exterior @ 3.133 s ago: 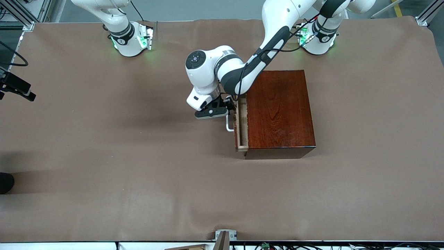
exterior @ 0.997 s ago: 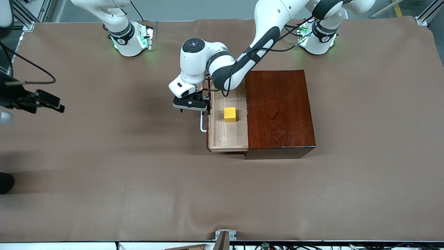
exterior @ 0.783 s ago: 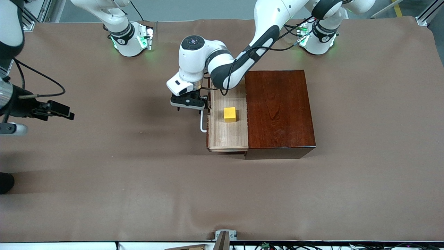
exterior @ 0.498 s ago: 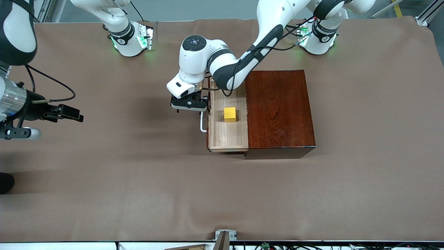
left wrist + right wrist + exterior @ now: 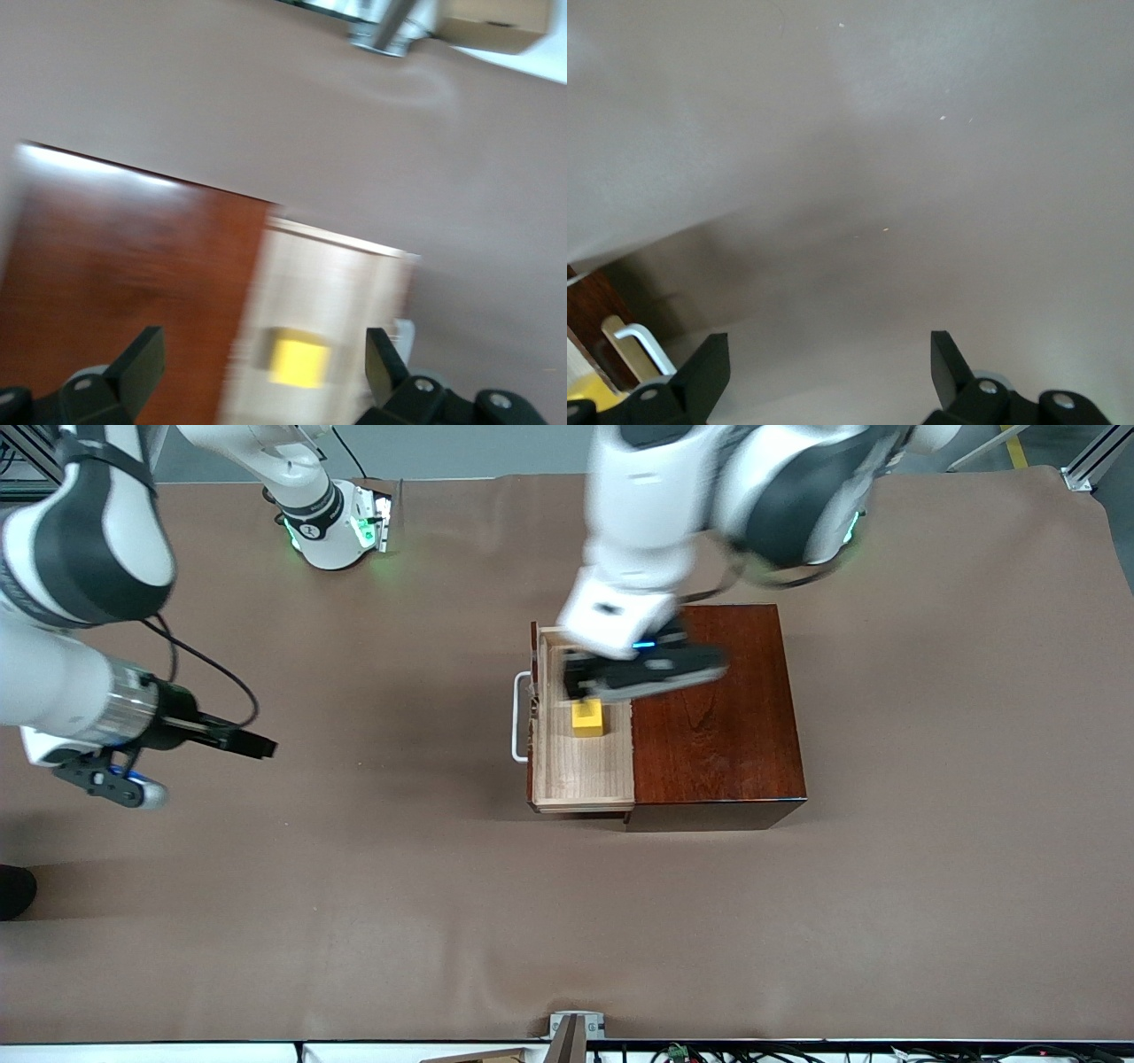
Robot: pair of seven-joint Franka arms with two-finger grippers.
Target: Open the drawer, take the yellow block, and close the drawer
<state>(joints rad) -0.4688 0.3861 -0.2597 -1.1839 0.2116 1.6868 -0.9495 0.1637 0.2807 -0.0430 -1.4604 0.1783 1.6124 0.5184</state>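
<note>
Now our drawer (image 5: 580, 766) stands open; left pincer (image 5: 640, 676), spread empty, hovers at the yellow block's (image 5: 586, 718) twelve o'clock; right pincer (image 5: 106, 778) waits agape.

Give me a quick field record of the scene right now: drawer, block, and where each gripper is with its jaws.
drawer: pulled out of the wooden box, pale inside showing
handle: white bar, free, nothing gripping it
yellow block: lying in the drawer, not held
left gripper: raised over the drawer and block, jaws open
right gripper: over bare table toward the right arm's end, facing the drawer's handle, jaws open, empty
step pending: block not yet grasped
</note>
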